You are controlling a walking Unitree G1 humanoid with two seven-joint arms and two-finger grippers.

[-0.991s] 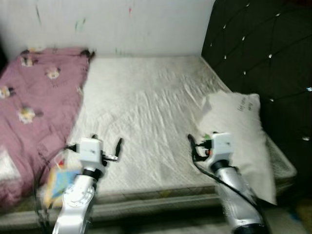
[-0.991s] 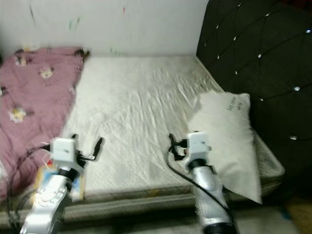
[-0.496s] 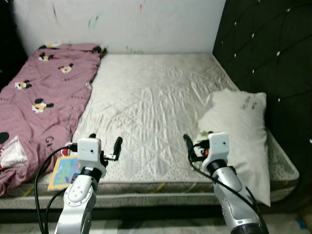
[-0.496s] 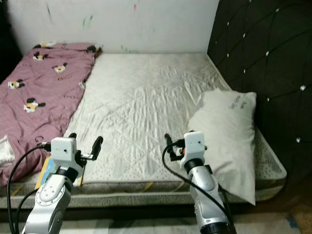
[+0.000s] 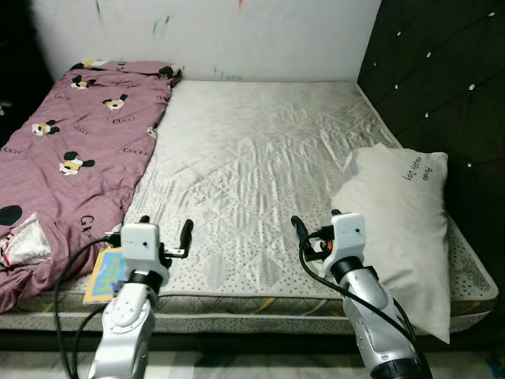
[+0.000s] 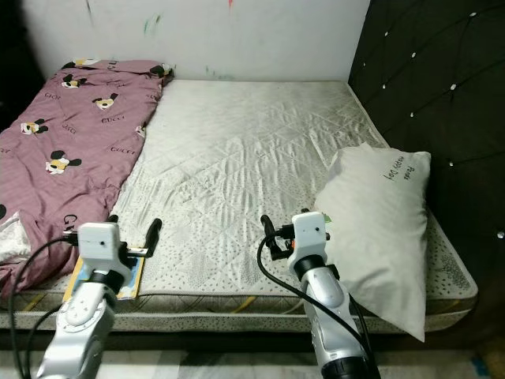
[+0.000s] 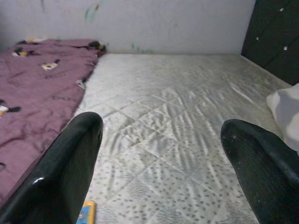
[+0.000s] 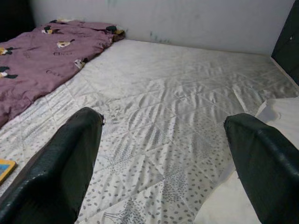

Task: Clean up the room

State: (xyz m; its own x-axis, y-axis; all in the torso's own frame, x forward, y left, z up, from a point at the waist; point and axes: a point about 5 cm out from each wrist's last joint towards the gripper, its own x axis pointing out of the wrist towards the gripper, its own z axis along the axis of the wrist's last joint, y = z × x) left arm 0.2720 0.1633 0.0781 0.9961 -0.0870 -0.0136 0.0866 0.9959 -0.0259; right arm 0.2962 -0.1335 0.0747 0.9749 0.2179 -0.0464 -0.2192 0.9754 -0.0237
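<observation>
A bed with a white quilted mattress (image 5: 252, 150) lies before me. A mauve blanket (image 5: 71, 150) printed with cartoon mice covers its left side. A white pillow (image 5: 398, 213) leans at the right, against the black headboard. A colourful book (image 5: 106, 272) lies flat at the front left edge of the mattress. My left gripper (image 5: 164, 227) hovers open over the front edge, just right of the book, holding nothing. My right gripper (image 5: 316, 223) is open and holds nothing, just left of the pillow's lower end. Each wrist view looks across the mattress (image 7: 163, 121) between its spread fingers (image 8: 56, 168).
A black tufted headboard (image 5: 442, 79) walls off the right side. A white wall (image 5: 237, 39) runs along the far edge. A crumpled white bag (image 5: 24, 241) lies on the blanket at the front left. The floor is a pale strip below the bed's front edge.
The whole picture has shifted and sharpened, so the camera moved; bed, blanket and pillow lie as before. Both grippers keep the same open pose over the front edge.
</observation>
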